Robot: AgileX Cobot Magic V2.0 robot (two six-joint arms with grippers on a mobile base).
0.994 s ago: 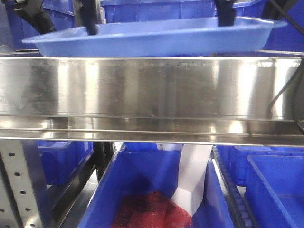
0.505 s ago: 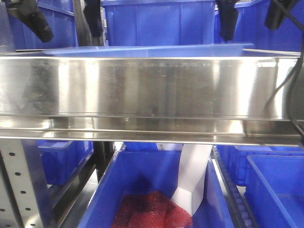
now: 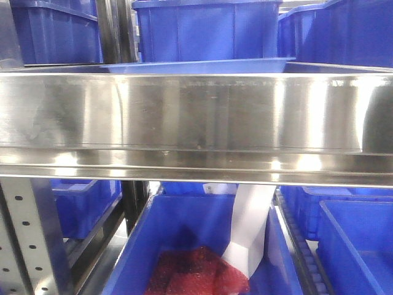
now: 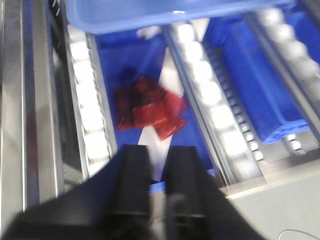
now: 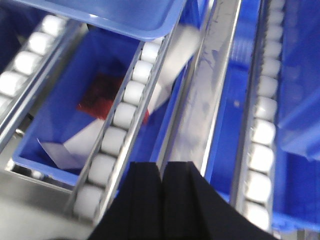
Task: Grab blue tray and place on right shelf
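- Both arms have gone from the front view since half a second ago, where four dark fingers stood over the tray; the tray's rim has shifted farther back.
- Left gripper (image 4: 159,167): its two black fingers lie side by side, nearly touching, with nothing between them.
- Right gripper (image 5: 161,182): fingers likewise pressed together and empty.
- Blue tray (image 3: 196,66) rests on the right shelf (image 3: 196,114), only its rim showing above the shiny steel front rail; each wrist view catches a corner of it lying on the white rollers (image 5: 122,114), well apart from the fingers.
- Below the rollers sits a dark-blue bin (image 3: 184,239) holding red packets (image 4: 147,110) and a white paper strip (image 3: 249,230).
- More dark-blue bins (image 3: 202,31) stand behind the tray.
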